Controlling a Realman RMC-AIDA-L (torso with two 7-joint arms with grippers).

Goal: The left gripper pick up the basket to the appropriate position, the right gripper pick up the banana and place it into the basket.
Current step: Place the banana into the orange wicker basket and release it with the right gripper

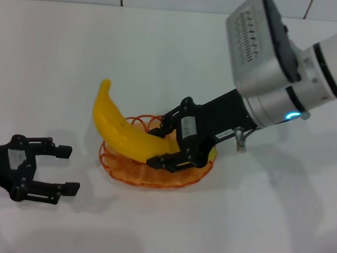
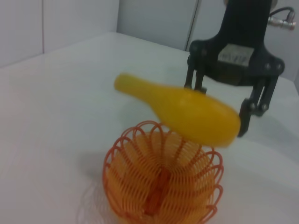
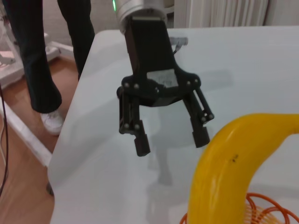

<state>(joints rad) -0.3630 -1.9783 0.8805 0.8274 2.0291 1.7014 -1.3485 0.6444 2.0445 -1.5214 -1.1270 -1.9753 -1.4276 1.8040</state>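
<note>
Though pinched by right end effector (image 1: 160,145), banana (image 1: 119,129) overhanging basket (image 1: 119,172) rim; left end effector (image 1: 66,168) spread.

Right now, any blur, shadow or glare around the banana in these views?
Head view: banana sharp, soft shadows beside the basket and under the right gripper; no strong glare. Left wrist view: banana and gripper soft, slightly smeared; basket nearer, also soft. Right wrist view: banana close and soft-edged; left gripper sharper, faint shadow on the table.

Smooth glossy banana (image 1: 122,132); orange wire basket (image 1: 125,172); matt table (image 1: 57,66).
</note>
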